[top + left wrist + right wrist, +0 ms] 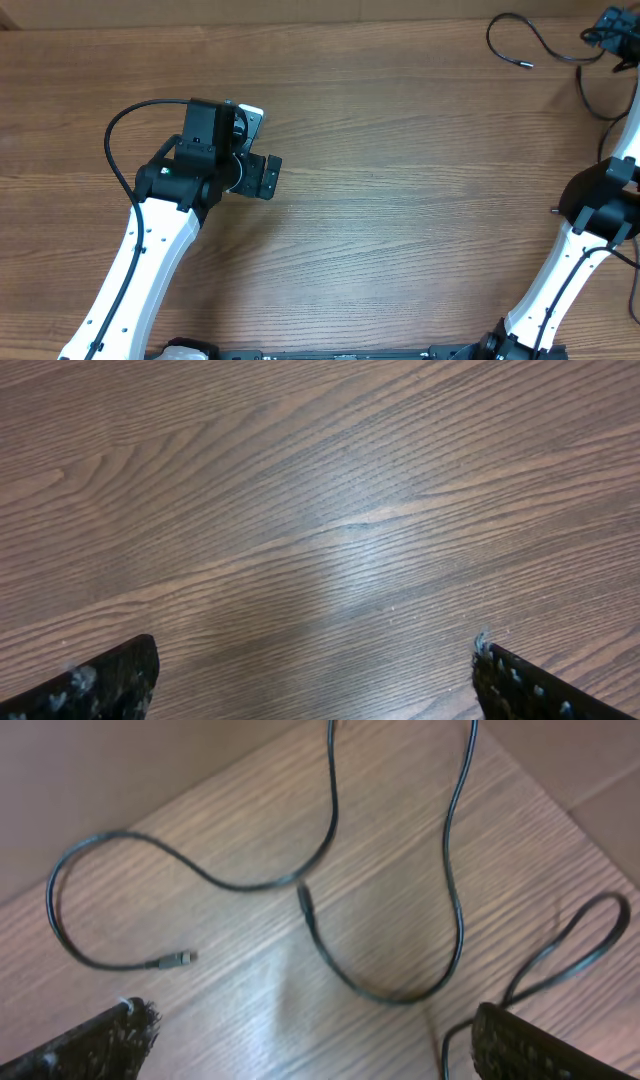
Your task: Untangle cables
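Note:
Thin black cables lie at the table's far right corner. In the right wrist view one cable loops left and ends in a metal-tipped plug. A second cable curves in a U from a black plug. A third cable loops at the right and passes under the right finger. My right gripper is open and empty well above them; it also shows in the overhead view. My left gripper is open and empty over bare wood, far from the cables; it also shows in the overhead view.
The wooden table ends at a far edge just behind the cables, with a brown surface beyond it. The left arm's thick black cable arcs beside its wrist. The right arm stands along the right edge.

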Tool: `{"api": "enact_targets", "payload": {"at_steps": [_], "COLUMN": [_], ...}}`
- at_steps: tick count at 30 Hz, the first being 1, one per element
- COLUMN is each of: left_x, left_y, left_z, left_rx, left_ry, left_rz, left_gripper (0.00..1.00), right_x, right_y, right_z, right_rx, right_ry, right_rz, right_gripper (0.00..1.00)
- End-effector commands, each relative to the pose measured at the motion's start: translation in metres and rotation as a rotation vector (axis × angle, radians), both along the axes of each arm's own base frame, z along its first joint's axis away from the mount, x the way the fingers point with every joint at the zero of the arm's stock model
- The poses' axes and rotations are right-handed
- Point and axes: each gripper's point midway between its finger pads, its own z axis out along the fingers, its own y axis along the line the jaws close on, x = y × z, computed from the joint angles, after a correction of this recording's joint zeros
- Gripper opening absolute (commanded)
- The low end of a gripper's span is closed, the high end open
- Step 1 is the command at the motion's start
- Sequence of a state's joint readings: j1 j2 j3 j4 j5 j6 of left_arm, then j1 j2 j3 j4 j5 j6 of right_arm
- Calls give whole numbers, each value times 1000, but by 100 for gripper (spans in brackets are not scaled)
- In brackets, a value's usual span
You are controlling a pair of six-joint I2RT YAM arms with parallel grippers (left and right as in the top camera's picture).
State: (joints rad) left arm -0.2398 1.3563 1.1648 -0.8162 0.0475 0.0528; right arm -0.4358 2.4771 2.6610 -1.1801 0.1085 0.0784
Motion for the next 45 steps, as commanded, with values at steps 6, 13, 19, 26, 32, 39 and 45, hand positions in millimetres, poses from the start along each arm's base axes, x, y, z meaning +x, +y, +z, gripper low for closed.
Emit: {"api": "enact_targets", "payload": {"at_steps": [6,13,19,26,32,39,45], "left_x": [3,3,3,3,3,3,3], "left_y": [1,1,1,1,1,1,1], "left_z": [3,3,3,3,3,3,3], "left_rx": [7,7,7,7,7,7,7], "left_ry": [-10,-10,-10,-10,-10,-10,-10], "left_rz": [-4,-4,-4,-5,-4,-5,-4], "left_gripper": [100,100,99,100,100,100,100], "right_x": [-15,-44,-88,-151,-161,-164,-179], "right_y": [27,89,163,245,285,337,351], "right_z": [41,128,188,222,234,188,100], "right_rx": [64,154,222,249,281,347,325], "right_ry": [-41,-170,-220,-179,-206,-34,283], "right_rz": [55,194,335,480,593,700,688], "right_gripper": [100,100,100,100,100,100,100]}}
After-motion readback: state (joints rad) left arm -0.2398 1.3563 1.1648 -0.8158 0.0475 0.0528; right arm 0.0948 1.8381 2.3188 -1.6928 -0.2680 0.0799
